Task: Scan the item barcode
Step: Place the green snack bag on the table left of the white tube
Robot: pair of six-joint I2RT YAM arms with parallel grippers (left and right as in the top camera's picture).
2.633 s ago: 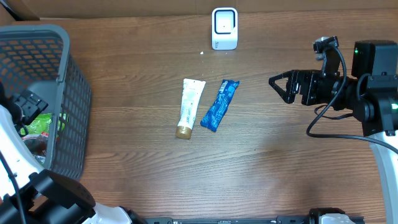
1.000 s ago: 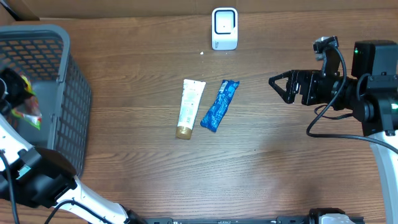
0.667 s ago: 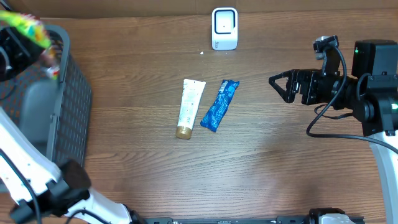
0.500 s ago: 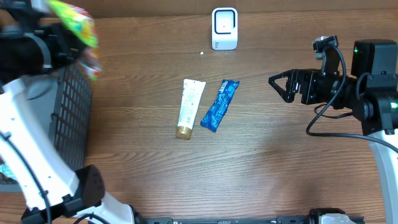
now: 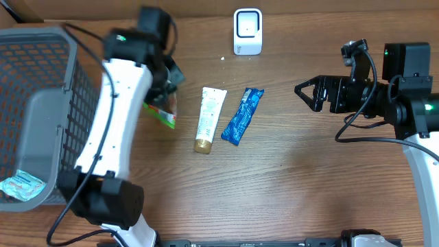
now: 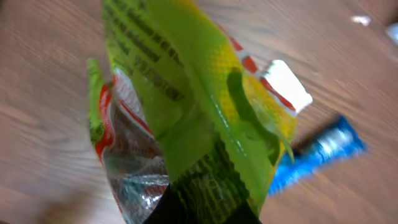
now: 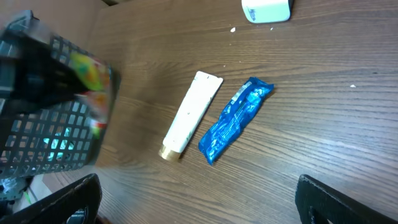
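My left gripper (image 5: 163, 86) is shut on the top edge of a green snack bag (image 5: 160, 114), which hangs just left of a white tube (image 5: 209, 119). In the left wrist view the green snack bag (image 6: 186, 112) fills the frame above the dark fingers (image 6: 165, 211), and its barcode does not show. A blue packet (image 5: 241, 115) lies to the right of the tube. The white scanner (image 5: 247, 31) stands at the back edge. My right gripper (image 5: 306, 94) hovers open on the right, with the tube (image 7: 189, 115) and the blue packet (image 7: 236, 118) to its left.
A grey mesh basket (image 5: 41, 82) takes up the left side, with a pale blue packet (image 5: 20, 185) on its floor. My left arm (image 5: 113, 137) reaches across the table's left half. Bare wood lies in front of the two items.
My left arm has lifted the green bag out of the basket and swung it right, over the table beside the tube. The right arm has stayed put.
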